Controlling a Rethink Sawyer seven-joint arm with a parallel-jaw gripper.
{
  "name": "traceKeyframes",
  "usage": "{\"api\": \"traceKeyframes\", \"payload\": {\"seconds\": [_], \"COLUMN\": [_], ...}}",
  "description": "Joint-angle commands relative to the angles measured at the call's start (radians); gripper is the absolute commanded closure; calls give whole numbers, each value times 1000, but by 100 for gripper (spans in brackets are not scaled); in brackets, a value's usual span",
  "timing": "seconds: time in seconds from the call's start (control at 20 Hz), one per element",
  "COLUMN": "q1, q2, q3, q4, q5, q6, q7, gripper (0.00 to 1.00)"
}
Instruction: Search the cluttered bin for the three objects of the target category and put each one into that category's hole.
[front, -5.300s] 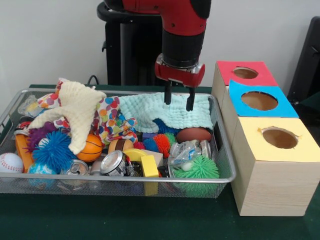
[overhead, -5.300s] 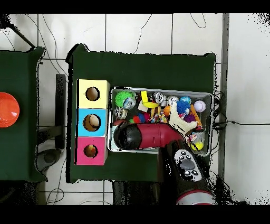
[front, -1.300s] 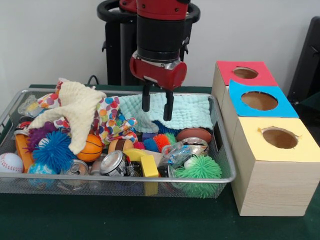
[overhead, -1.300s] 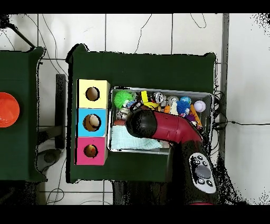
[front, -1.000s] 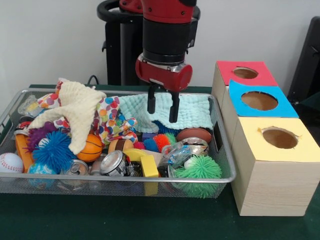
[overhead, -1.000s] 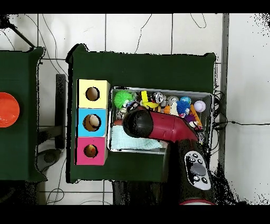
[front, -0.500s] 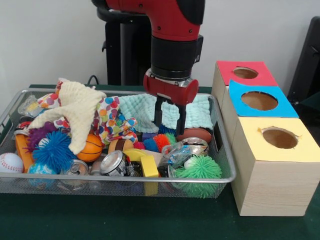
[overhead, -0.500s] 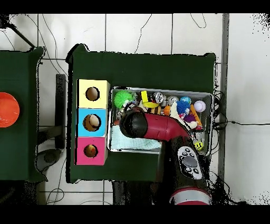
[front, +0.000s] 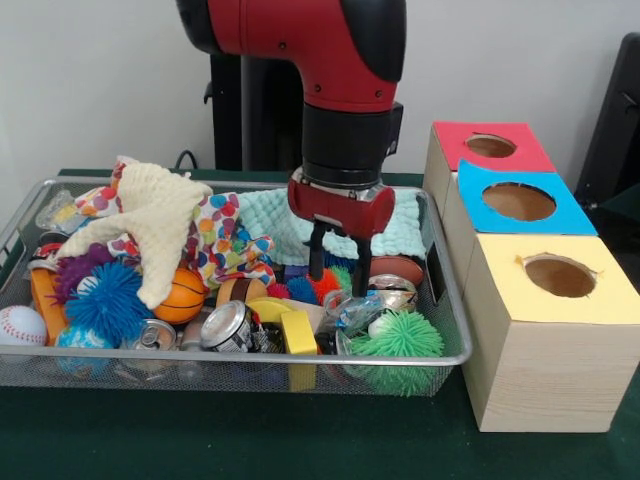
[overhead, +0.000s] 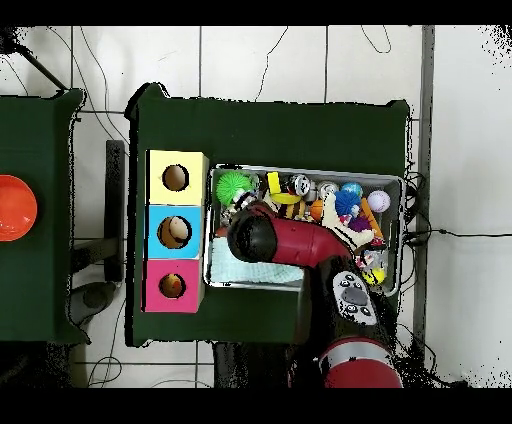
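Red-black arm's claw (front: 339, 272) spread, tips down among clutter in wire bin (front: 452, 330), over orange spiky ball (front: 325, 284), nr brown football (front: 396, 268), mint cloth (front: 276, 217) behind

I am holding my gripper (front: 338, 282) open inside the wire bin (front: 440, 300), toward its right end, fingertips dipping beside the red spiky ball (front: 326, 283) and the small football (front: 398, 268).

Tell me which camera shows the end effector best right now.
The front view: the end effector hangs open over the red spiky ball in the wire bin. Overhead, the red arm covers it completely.
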Motion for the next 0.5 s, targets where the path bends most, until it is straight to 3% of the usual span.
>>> {"api": "traceKeyframes", "payload": {"seconds": [0.05,0.35,0.5], "q1": [-2,109,118], "q2": [47,-30,-56], "q3": [113,-28,-36], "q4": [-25,-69,-51], "q5": [17,41,39], "q6": [-118,69,84], "q7": [118,104,99], "gripper": [0,0,0]}}
